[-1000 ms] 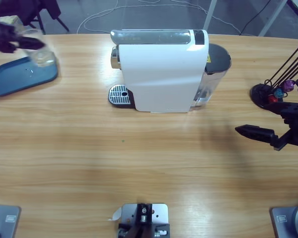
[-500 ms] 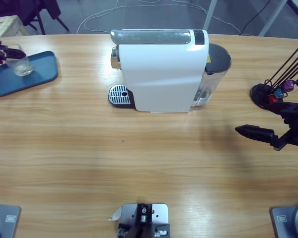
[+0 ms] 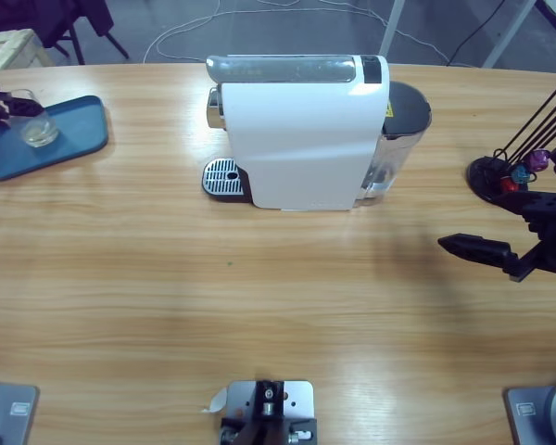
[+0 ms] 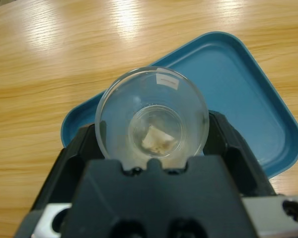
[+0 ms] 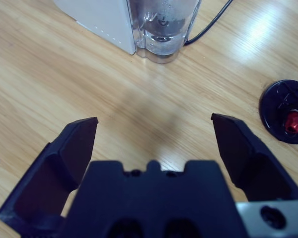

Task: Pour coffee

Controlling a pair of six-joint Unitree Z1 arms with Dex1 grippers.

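1. Two arms of mine show from above: my left gripper (image 3: 2, 100) at the far edge grips a clear glass (image 3: 35, 129) standing on the blue tray (image 3: 79, 139); my right gripper (image 3: 482, 250) hangs over bare wooden table (image 3: 259, 297), well apart from the white coffee machine (image 3: 301, 134).
2. Left wrist: my jaws are clamped on either side of the glass (image 4: 152, 119), above the tray (image 4: 248, 94).
3. Right wrist: my jaws are spread wide, holding nothing; the machine's water tank (image 5: 161, 27) lies ahead, the capsule stand (image 5: 285, 111) off to one side.
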